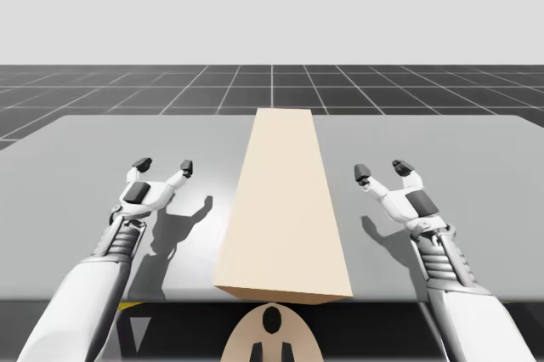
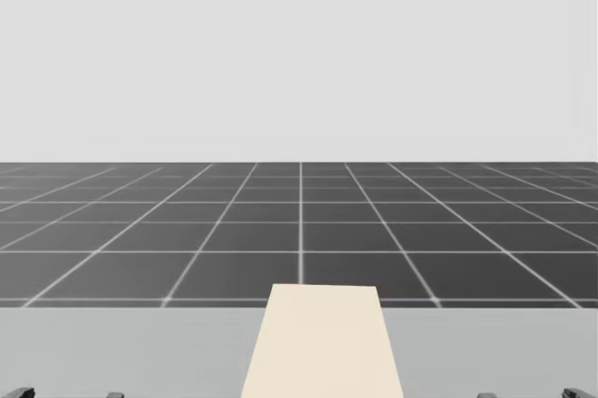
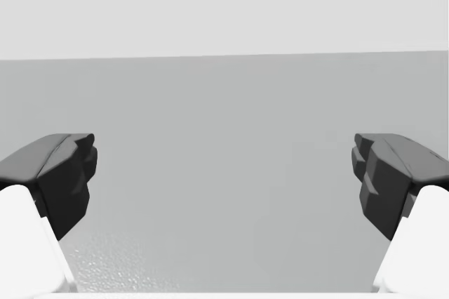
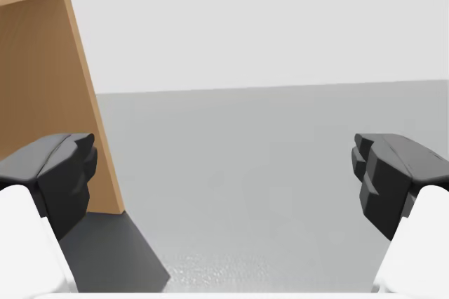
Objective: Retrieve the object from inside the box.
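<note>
Flanking grippers: left gripper (image 1: 164, 165), right gripper (image 1: 382, 169); fingers spread, empty.
Right wrist view: tall smooth tan rectangular box (image 4: 42, 67) beside gripper.
Left wrist view: matte grey table (image 3: 224, 137) ahead.

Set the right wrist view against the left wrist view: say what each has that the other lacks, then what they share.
Right wrist view: the box stands beside my right end effector, its brown wall casting a shadow on the table. Left wrist view: my left end effector. Shared: grey table ahead, and each end effector open with nothing held.
</note>
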`<state>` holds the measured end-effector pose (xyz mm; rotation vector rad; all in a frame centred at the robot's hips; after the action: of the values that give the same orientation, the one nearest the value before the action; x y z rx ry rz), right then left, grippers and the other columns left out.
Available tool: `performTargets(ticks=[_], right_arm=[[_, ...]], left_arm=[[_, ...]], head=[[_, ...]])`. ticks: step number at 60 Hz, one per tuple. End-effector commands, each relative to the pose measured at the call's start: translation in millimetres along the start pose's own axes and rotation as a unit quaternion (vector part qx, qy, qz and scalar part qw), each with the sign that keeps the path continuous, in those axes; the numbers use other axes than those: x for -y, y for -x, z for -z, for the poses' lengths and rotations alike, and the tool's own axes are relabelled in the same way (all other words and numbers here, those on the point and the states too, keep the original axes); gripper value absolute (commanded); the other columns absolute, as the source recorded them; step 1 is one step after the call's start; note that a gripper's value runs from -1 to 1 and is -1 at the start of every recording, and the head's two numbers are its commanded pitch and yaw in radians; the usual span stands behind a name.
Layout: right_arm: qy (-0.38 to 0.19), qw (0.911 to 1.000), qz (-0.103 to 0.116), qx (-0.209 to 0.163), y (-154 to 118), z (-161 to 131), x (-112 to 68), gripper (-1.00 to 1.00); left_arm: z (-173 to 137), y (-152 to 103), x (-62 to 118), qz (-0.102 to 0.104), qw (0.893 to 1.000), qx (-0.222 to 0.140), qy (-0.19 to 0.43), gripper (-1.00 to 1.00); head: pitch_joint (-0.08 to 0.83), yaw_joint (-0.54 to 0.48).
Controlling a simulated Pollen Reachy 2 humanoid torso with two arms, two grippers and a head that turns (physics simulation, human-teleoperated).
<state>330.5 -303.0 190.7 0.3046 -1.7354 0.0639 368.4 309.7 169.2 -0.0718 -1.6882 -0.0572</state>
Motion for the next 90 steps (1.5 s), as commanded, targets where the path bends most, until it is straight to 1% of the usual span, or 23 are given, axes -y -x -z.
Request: performTargets(ticks=[1,9,12,16,19,20,22,27,29,35,39,40,45,50,51,59,69,74,76,80,85,87,90], right_arm=[[0.003,1.0,-0.002,-0.007,1.0,-1.2,-1.2,-1.0],[-0.013,0.9998,-0.011,-0.011,3.5,0.9,-3.9,-1.0],[-0.034,0.9991,-0.012,-0.022,5.5,1.3,-5.9,-1.0],[-0.07,0.9961,-0.028,-0.047,11.6,2.3,-12.4,-1.0],[-0.085,0.9941,-0.03,-0.06,14.9,3.0,-16.4,-1.0],[-0.097,0.9919,-0.04,-0.071,17.9,2.9,-19.9,-1.0],[-0.109,0.9903,-0.043,-0.074,19.3,2.7,-22.4,-1.0],[-0.157,0.9831,-0.053,-0.079,21.6,0.2,-32.6,-1.0],[-0.165,0.9819,-0.051,-0.078,21.5,-0.7,-34.7,-1.0],[-0.219,0.9718,-0.05,-0.071,20.6,-6.2,-45.2,-1.0],[-0.243,0.9668,-0.047,-0.064,19.4,-9.3,-50.5,-1.0],[-0.257,0.9634,-0.048,-0.06,18.5,-11.3,-53.7,-1.0],[-0.294,0.9533,-0.04,-0.057,16.8,-15.8,-61.4,-1.0],[-0.313,0.9474,-0.043,-0.048,15.2,-20.0,-69.7,-1.0],[-0.325,0.9434,-0.05,-0.045,15.4,-21.9,-73.3,-1.0],[-0.353,0.9322,-0.061,-0.047,19.7,-25.6,-85.0,-1.0],[-0.368,0.9258,-0.062,-0.058,32.3,-19.3,-87.2,-1.0],[-0.375,0.9225,-0.061,-0.067,40.3,-12.0,-85.7,-1.0],[-0.373,0.9224,-0.068,-0.071,43.9,-6.3,-86.3,-1.0],[-0.378,0.921,-0.058,-0.075,48.4,2.9,-89.5,-1.0],[-0.385,0.9169,-0.06,-0.087,62.7,14.2,-98.7,-1.0],[-0.388,0.9149,-0.076,-0.084,71.7,19.1,-105.0,-1.0],[-0.397,0.911,-0.072,-0.085,78.6,24.0,-111.7,-1.0]], left_arm=[[-0.1,0.2,0.3,0.003,1.0,0.0,0.0,-1.0],[0.1,1.5,1.4,0.008,1.0,-0.002,0.006,-1.0],[0.3,3.6,3.2,0.003,0.999,-0.019,0.028,-1.0],[0.1,7.9,8.2,0.009,0.998,-0.039,0.058,-1.0],[-0.5,9.9,11.8,0.01,0.996,-0.051,0.076,-1.0],[-1.2,11.9,15.8,0.017,0.995,-0.054,0.084,-1.0],[-1.9,13.1,19.3,0.016,0.994,-0.058,0.096,-1.0],[-7.1,17.1,36.5,0.031,0.988,-0.063,0.14,-1.0],[-8.7,17.5,40.4,0.037,0.986,-0.061,0.149,-1.0],[-17.4,18.0,58.3,0.05,0.978,-0.054,0.193,-1.0],[-22.3,16.8,66.3,0.052,0.974,-0.05,0.213,-1.0],[-25.0,16.1,70.5,0.058,0.972,-0.046,0.224,-1.0],[-31.0,14.5,79.4,0.062,0.966,-0.038,0.247,-1.0],[-35.6,13.8,86.8,0.069,0.962,-0.033,0.263,-1.0],[-36.9,14.0,89.6,0.071,0.96,-0.033,0.268,-1.0],[-42.8,15.8,99.2,0.082,0.952,-0.03,0.294,-1.0],[-48.4,19.2,109.1,0.099,0.941,-0.033,0.322,-1.0],[-48.4,20.9,110.1,0.099,0.94,-0.036,0.325,-1.0],[-48.3,21.6,110.2,0.101,0.939,-0.037,0.326,-1.0],[-48.3,21.8,110.4,0.1,0.939,-0.038,0.328,-1.0],[-48.7,22.1,111.1,0.102,0.938,-0.038,0.33,-1.0],[-48.9,22.3,111.2,0.102,0.937,-0.037,0.331,-1.0],[-48.8,22.4,111.4,0.103,0.937,-0.037,0.331,-1.0]], head=[[0.003,0.0],[0.002,0.0],[0.003,0.0],[0.005,0.0],[0.005,0.0],[0.005,0.0],[0.006,0.0],[0.007,0.0],[0.008,0.0],[0.01,0.0],[0.01,0.0],[0.01,0.0],[0.012,0.0],[0.014,0.0],[0.015,0.0],[0.021,-0.01],[0.026,-0.02],[0.027,-0.02],[0.028,-0.03],[0.031,-0.03],[0.036,-0.04],[0.039,-0.04],[0.042,-0.04]])
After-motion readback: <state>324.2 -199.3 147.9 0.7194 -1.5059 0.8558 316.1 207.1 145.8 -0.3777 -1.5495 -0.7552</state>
